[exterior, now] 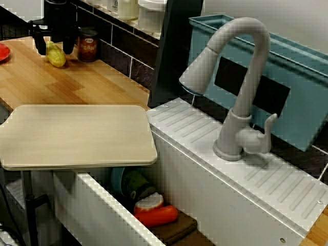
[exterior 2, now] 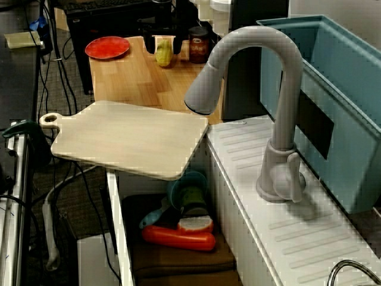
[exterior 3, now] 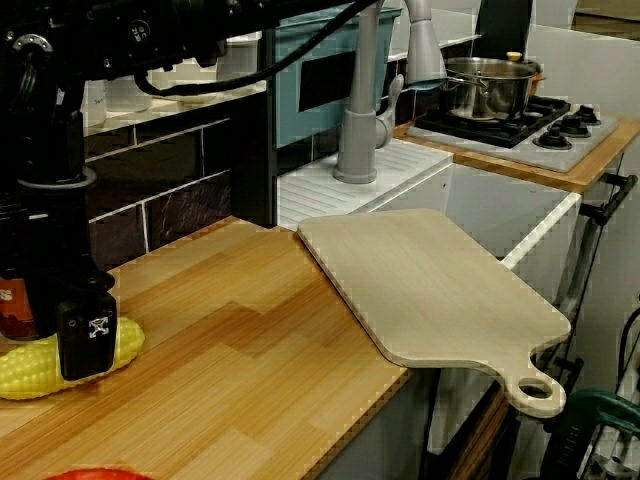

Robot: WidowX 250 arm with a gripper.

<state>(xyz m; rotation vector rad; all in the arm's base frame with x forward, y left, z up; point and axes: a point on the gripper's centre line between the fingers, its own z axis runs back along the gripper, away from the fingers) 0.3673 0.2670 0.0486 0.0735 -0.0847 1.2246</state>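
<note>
The pincer (exterior: 54, 47) hangs straight down over the corn (exterior: 56, 55), which lies on the wooden desk (exterior: 61, 84) just beside a dark jar (exterior: 88, 45), with a red plate (exterior 2: 107, 47) near by. Its jaws stand apart, one on each side of the corn, straddling it with no squeeze that I can make out. The low side view shows one finger (exterior 3: 86, 340) in front of the corn's middle. The corn looks like a light, stiff plastic toy, bumpy yet probably slick — best taken across its thick middle, not the tapering ends.
</note>
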